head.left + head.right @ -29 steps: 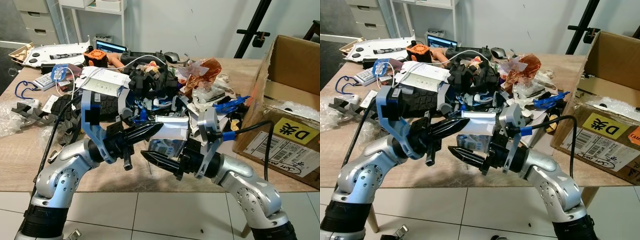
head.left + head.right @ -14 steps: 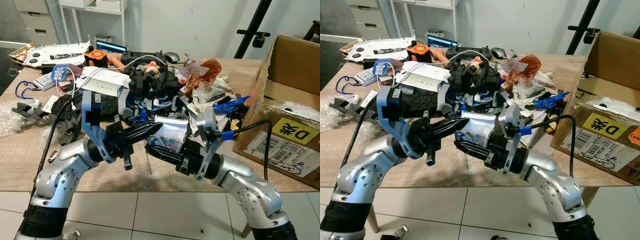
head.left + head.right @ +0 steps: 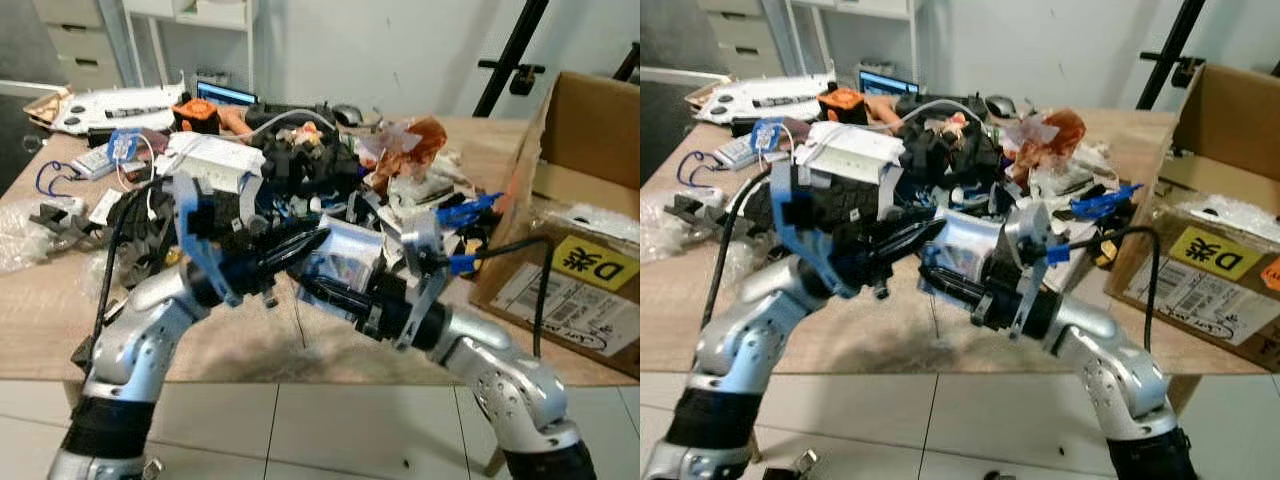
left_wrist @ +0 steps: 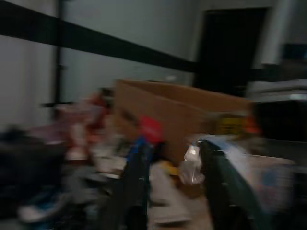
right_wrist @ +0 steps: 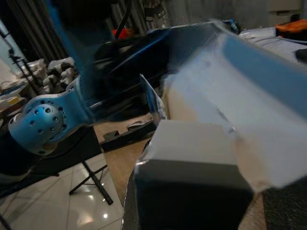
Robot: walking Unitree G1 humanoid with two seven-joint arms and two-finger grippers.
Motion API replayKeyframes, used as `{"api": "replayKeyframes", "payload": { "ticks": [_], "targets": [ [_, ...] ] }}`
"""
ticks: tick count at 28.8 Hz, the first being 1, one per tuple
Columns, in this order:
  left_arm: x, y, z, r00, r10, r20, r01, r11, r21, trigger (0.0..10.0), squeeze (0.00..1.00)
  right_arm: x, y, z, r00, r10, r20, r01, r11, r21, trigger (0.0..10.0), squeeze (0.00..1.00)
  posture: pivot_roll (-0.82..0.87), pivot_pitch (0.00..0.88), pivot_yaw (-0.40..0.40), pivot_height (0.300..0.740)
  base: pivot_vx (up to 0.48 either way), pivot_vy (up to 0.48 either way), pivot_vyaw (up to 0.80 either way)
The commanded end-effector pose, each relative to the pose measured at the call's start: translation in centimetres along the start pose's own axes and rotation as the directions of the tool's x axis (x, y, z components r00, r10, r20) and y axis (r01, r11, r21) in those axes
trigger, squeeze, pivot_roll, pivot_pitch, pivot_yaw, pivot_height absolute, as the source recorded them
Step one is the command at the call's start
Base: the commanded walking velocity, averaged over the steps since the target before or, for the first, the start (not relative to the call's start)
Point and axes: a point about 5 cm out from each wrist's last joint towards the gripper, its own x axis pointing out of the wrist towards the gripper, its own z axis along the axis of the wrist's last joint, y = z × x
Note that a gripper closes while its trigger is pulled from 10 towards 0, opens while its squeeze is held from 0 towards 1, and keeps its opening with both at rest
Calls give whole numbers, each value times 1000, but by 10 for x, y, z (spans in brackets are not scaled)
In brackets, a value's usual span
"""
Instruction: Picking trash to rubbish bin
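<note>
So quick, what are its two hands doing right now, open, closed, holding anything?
Left hand: open, fingers apart, holding nothing, reaching toward the pile of trash.
Right hand: at the silvery packet; too blurred to tell whether it grips.

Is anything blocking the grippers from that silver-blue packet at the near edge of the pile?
Nothing visible does. The left gripper and right gripper have their fingertips right at the silver-blue packet, which is up in the air over the near, open side of the clutter pile, with bare table before it. Motion blur hides any contact.
</note>
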Motion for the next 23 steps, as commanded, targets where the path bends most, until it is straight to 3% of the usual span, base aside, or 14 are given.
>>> {"api": "replayKeyframes", "payload": {
  "ticks": [1, 9, 11, 17, 19, 20, 21, 22, 23],
  "targets": [
    [-2, 5, -4, 999, 53, -2, -53, 998, 13, 10000, 1000, 0, -4, 5, 999, -30, 22, 31, 999, -10, 0, 0, 5, 152, -10, 740, 0, 0, 0],
    [-6, 14, -6, 988, 153, -9, -151, 985, 80, 10000, 1000, -3, -17, 14, 991, -126, 51, 129, 991, -42, 0, 0, 5, 152, -9, 740, 0, 0, 0],
    [-11, 23, -3, 974, 226, 23, -227, 969, 102, 10000, 1000, -5, -25, 18, 982, -178, 60, 181, 982, -60, 0, 0, 1, 159, -10, 740, 0, 0, 0],
    [-14, 29, 1, 960, 277, 44, -280, 952, 121, 10000, 1000, -11, -32, 24, 970, -231, 78, 237, 968, -82, 0, 0, 7, 159, -10, 740, 0, 0, 0],
    [-21, 45, -4, 906, 423, 0, -415, 888, 197, 10000, 447, -13, -40, 33, 946, -295, 134, 309, 947, -93, 0, 0, 3, 165, -10, 740, 0, 0, 0],
    [-24, 50, -5, 883, 469, -10, -456, 862, 222, 10000, 447, -14, -43, 36, 937, -314, 151, 330, 939, -94, 0, 0, 3, 165, -10, 740, 0, 0, 0],
    [-24, 50, -5, 883, 469, -10, -456, 862, 222, 10000, 447, -14, -43, 36, 937, -314, 151, 330, 939, -94, 0, 0, 3, 165, -10, 740, 0, 0, 0],
    [-28, 57, -6, 843, 538, -13, -520, 819, 242, 10000, 0, -16, -47, 41, 920, -348, 180, 370, 922, -109, 0, 0, 7, 161, -4, 740, 0, 0, 0],
    [-28, 57, -6, 843, 538, -13, -520, 819, 242, 10000, 0, -16, -47, 41, 920, -348, 180, 370, 922, -109, 0, 0, 7, 161, -4, 740, 0, 0, 0]
  ]
}}
